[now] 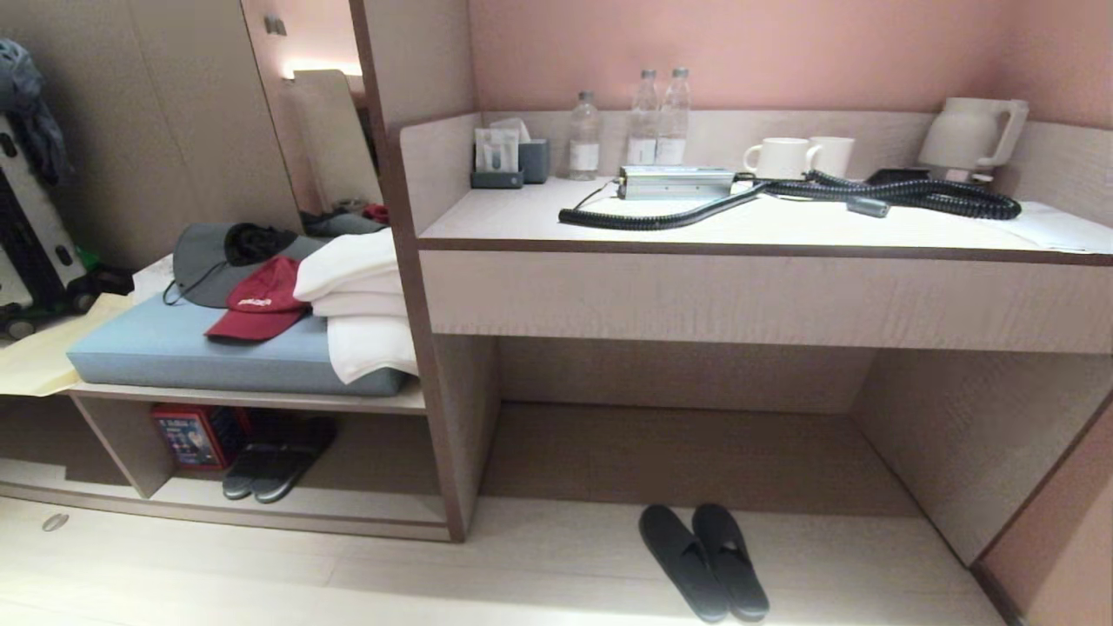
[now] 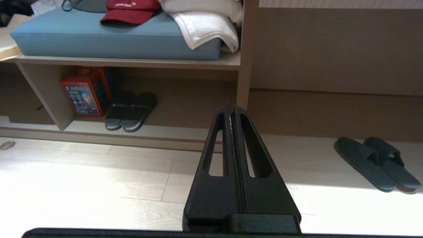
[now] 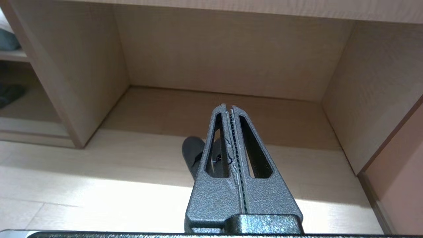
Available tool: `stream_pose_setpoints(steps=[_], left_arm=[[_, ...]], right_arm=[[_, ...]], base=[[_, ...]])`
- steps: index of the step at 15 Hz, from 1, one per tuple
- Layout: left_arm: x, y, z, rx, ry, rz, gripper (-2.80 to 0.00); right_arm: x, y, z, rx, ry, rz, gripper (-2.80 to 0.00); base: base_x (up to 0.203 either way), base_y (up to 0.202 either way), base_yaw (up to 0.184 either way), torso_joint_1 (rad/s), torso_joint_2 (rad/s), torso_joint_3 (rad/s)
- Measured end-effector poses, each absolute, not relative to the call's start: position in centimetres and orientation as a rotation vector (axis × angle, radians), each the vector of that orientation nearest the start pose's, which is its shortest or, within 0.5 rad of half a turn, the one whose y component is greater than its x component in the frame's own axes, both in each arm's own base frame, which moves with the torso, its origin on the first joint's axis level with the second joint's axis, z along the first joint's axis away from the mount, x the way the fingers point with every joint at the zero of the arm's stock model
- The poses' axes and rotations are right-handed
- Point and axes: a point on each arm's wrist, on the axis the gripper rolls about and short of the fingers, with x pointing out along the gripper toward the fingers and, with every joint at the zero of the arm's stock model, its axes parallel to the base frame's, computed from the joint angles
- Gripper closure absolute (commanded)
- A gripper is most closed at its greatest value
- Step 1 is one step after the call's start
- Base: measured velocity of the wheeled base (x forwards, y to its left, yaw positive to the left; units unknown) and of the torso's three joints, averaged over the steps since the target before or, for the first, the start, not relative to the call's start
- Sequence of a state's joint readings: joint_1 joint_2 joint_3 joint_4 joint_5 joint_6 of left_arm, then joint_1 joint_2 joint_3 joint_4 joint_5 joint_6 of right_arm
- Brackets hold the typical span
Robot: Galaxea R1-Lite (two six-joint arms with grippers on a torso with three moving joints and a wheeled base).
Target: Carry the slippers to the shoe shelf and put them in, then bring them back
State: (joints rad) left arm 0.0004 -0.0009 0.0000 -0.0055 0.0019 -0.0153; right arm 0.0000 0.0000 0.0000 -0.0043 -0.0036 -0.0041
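Plainly, nothing is held: the left gripper and right gripper are both closed and empty. The slippers lie on the floor under the desk, right of the shoe shelf, where a second dark pair could be grabbed instead.

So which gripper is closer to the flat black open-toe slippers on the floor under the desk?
Right. The right gripper hangs directly over the flat black open-toe slippers, partly hiding them; the left gripper sits well aside of them.

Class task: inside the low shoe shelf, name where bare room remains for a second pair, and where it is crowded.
In the shoe shelf, the base board is bare between the dark pair and the right divider panel. The left end is crowded: red box beside that pair.
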Motion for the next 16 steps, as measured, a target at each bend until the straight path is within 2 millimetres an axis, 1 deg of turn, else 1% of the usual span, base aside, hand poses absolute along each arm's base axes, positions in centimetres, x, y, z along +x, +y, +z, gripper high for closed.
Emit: stream_pose_setpoints(steps=[6, 12, 16], left_arm=[[-2.29, 0.00, 7.60, -0.013, -0.006, 0.002, 0.00], [-2.29, 0.00, 7.60, -0.013, -0.006, 0.001, 0.00], [-2.29, 0.00, 7.60, -0.013, -0.006, 0.002, 0.00]], right_arm=[[-2.28, -0.02, 7.59, 0.008, -0.004, -0.011, 0.00], [-2.28, -0.03, 7.59, 0.008, -0.004, -0.012, 0.00], [-2.28, -0.02, 7.60, 0.008, -0.005, -0.011, 0.00]], base=[[0.000, 0.000, 0.000, 0.000, 0.00, 0.014], [0.003, 0.005, -0.110, 0.001, 0.00, 0.003], [0.000, 0.000, 0.000, 0.000, 0.00, 0.000]])
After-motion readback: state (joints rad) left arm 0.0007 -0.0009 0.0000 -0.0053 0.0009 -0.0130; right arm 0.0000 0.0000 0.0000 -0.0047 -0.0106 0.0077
